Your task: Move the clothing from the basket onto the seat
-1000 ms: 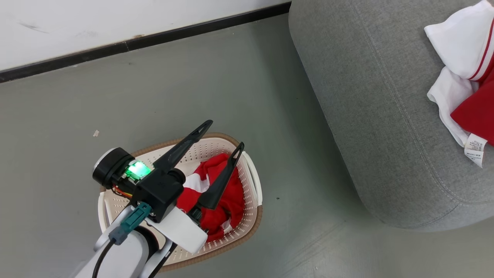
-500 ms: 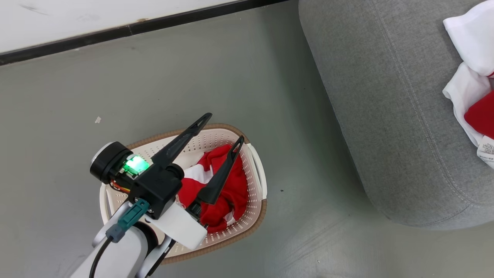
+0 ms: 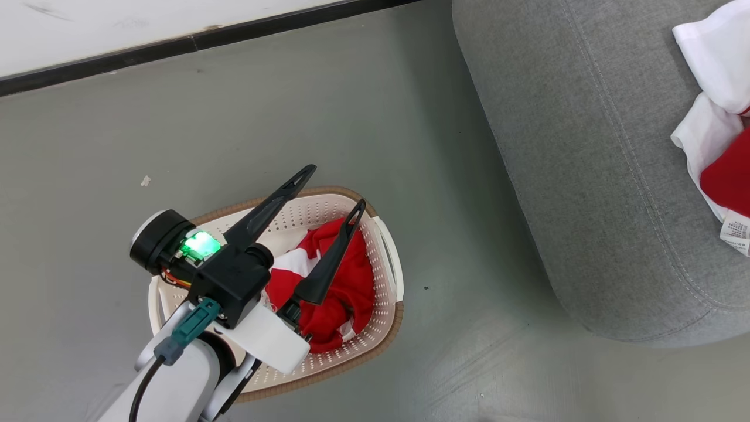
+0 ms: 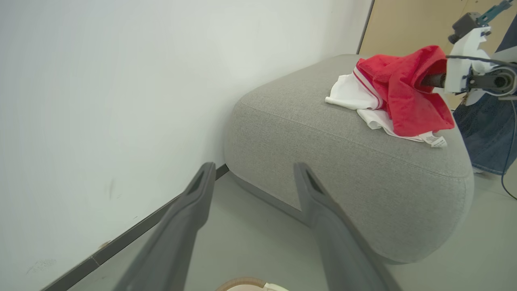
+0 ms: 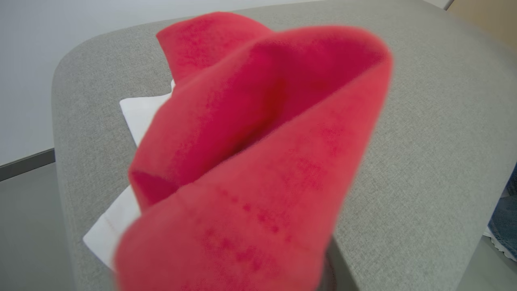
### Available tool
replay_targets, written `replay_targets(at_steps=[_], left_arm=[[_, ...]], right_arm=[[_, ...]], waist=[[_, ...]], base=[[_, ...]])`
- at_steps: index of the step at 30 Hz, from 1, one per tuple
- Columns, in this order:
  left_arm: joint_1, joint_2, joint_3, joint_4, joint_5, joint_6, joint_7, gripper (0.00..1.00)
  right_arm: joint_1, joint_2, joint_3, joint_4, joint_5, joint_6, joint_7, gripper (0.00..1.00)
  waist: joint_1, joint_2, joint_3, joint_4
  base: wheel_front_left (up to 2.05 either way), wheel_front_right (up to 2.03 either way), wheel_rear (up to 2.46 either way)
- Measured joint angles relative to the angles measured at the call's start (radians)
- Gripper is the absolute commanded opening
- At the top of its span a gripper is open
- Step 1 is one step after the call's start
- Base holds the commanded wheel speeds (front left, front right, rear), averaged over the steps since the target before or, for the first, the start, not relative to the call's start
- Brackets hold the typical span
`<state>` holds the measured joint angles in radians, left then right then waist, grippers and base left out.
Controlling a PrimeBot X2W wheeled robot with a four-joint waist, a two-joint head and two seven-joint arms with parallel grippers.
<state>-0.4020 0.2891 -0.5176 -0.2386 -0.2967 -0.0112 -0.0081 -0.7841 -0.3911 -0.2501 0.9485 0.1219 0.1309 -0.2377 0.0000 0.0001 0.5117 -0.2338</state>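
Observation:
The cream basket [image 3: 394, 328] with a brown rim stands on the floor and holds a crumpled red and white piece of clothing [image 3: 351, 287]. My left gripper [image 3: 331, 188] hovers over it, open and holding nothing; its two fingers frame the left wrist view [image 4: 254, 165]. The big grey seat [image 3: 586, 176] [image 4: 323, 153] carries a red and white garment [image 3: 712, 70] [image 4: 396, 93] near its far side. My right gripper [image 4: 432, 79] reaches into that garment's raised red fold. The red cloth [image 5: 258, 161] drapes over its fingers and hides them.
A white wall with a dark baseboard [image 3: 234, 35] runs behind the basket and seat. Grey floor [image 3: 457, 246] separates basket and seat. A person's leg in blue jeans [image 4: 488, 133] stands beyond the seat, by the right arm.
The head camera has shifted slightly, so the seat and its garment sit further right in the picture. My left gripper stays open over the basket.

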Motion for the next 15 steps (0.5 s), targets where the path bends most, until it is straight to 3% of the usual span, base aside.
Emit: replay_targets(at_steps=[1, 15], left_arm=[[0.0, -0.001, 0.0, 0.002, 0.0, 0.0, -0.002, 1.0], [0.0, -0.008, 0.003, 0.028, -0.003, 0.0, -0.029, 1.0]], right_arm=[[0.0, 0.003, 0.004, 0.0, 0.0, 0.0, 0.0, 1.0], [0.045, 0.015, 0.098, -0.018, 0.027, 0.0, -0.003, 1.0]], waist=[[0.0, 0.0, -0.002, -0.003], [0.0, 0.0, -0.016, -0.037]], base=[[0.0, 0.0, 0.0], [0.0, 0.0, 0.0]])
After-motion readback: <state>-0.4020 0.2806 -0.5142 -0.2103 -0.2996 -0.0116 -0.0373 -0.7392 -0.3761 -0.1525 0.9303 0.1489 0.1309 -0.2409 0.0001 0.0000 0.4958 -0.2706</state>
